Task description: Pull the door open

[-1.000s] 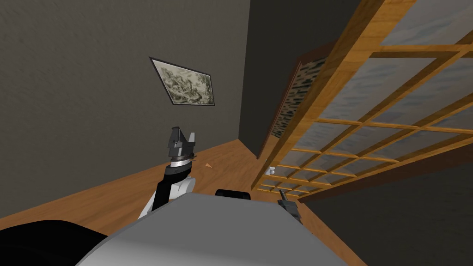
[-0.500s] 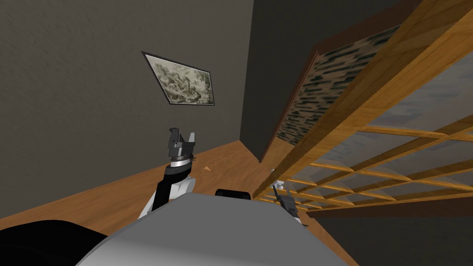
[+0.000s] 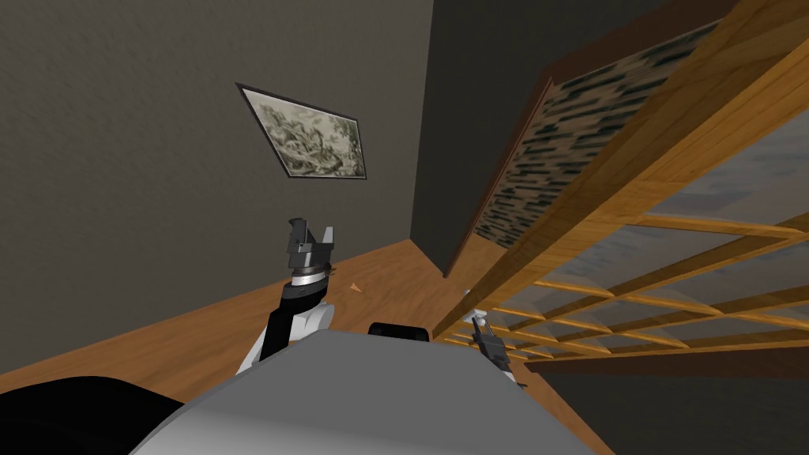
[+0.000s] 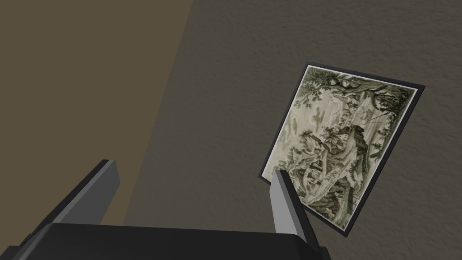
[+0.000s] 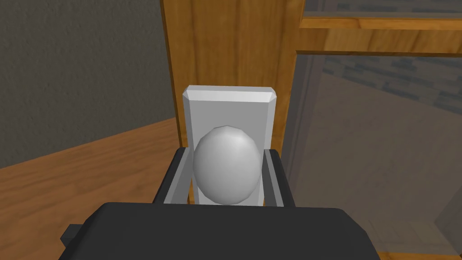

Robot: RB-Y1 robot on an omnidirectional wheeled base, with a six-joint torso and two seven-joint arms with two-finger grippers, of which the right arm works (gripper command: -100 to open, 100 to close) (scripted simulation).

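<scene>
Right end effector (image 5: 227,152) gripping the door knob (image 5: 227,169).
Fingers (image 5: 178,178) press the grey knob's sides; left end effector (image 4: 193,169) spread wide, empty.

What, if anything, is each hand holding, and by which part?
The right hand grips the grey door knob by its sides; the left hand holds nothing.

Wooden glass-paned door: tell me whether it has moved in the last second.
No. The wooden glass-paned door has stayed ajar, keeping its gap from the dark brown door frame.
</scene>
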